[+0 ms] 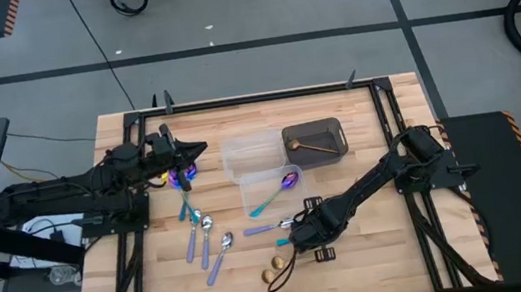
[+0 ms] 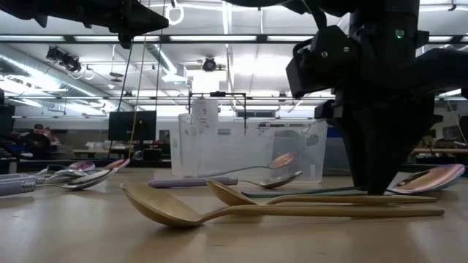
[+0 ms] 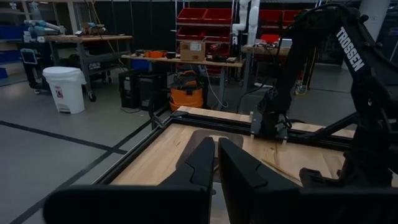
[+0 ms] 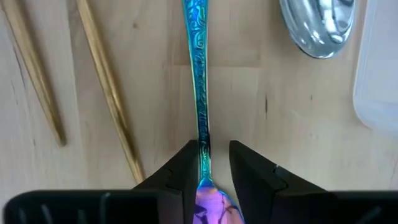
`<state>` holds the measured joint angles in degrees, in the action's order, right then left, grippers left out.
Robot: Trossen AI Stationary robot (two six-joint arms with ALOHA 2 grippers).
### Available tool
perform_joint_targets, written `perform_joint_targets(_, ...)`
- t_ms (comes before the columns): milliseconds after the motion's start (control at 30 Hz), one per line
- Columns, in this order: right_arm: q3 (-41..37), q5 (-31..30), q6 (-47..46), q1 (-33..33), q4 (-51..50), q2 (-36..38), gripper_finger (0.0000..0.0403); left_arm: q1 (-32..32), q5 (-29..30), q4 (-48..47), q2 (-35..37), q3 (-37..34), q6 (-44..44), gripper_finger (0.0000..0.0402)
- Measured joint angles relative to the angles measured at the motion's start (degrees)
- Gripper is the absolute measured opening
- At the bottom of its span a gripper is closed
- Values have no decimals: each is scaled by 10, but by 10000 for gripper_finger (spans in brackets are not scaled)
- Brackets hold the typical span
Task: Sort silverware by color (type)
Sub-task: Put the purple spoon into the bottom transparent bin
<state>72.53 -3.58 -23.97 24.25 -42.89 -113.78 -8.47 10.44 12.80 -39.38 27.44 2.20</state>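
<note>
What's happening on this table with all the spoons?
Two robot arms are sorting spoons by color. The right gripper is down at the tabletop, its fingers straddling the teal handle of a purple spoon, with two gold spoons lying alongside. The left gripper hangs raised over the table's left side. One gold spoon already lies in the dark tub.

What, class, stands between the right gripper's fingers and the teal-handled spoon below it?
Nothing visible does. The right gripper straddles the teal-handled spoon, one finger on each side of the handle, with only bare wood between. The two gold handles lie off to one side.
</note>
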Motion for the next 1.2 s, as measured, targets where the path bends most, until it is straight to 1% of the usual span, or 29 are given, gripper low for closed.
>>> perform_joint_targets(267,-2,4,6,0,6,-2,29,0,0,-1,0,0,0,29)
perform_joint_targets(367,-2,8,6,0,6,-2,12,0,0,-1,0,0,0,29)
perform_joint_targets(533,6,12,-2,-1,-2,1,15,0,0,-1,0,0,0,29)
perform_joint_targets(700,48,16,8,-1,-51,-5,16,0,15,3,0,0,-3,29)
perform_joint_targets(767,65,15,14,-1,-55,-4,16,0,16,3,0,0,-4,29)
perform_joint_targets(900,95,6,20,-1,-95,-4,16,0,16,5,0,0,-4,29)
perform_joint_targets(1033,130,-20,22,-2,-146,-3,16,0,16,5,0,0,-4,29)
perform_joint_targets(1200,177,-54,40,-2,-184,-2,16,0,16,4,0,0,-1,29)
